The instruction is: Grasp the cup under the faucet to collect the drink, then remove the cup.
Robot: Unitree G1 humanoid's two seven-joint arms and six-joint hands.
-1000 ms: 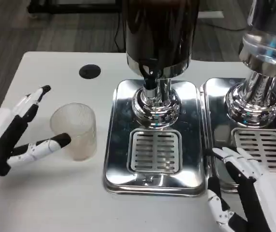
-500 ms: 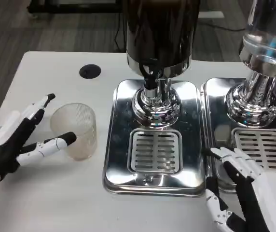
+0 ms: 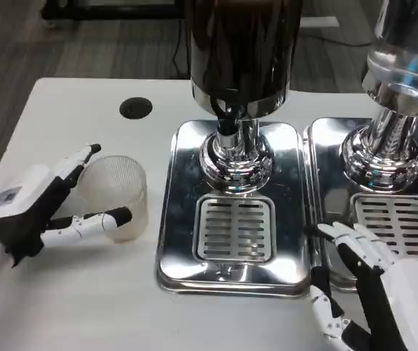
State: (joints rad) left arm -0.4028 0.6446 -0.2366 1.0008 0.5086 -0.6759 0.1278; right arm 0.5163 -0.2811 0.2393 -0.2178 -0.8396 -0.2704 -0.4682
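Now the left hand (image 3: 37, 208) has moved closer to the clear ribbed cup (image 3: 116, 196), its fingers spread around it: one fingertip at the rim's far left, another along the near side of the wall. Whether they press the cup cannot be told. The cup stands upright on the white surface (image 3: 70, 292), just left of the dispenser's steel drip tray (image 3: 234, 270), unmoved, not under the faucet (image 3: 228, 121). The right hand (image 3: 373, 281) stays spread open at the second tray's (image 3: 395, 227) near edge.

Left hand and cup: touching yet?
Cannot tell. In the head view the left hand brackets the cup, fingers overlapping its rim and lower wall, but neither contact nor a gap shows plainly.
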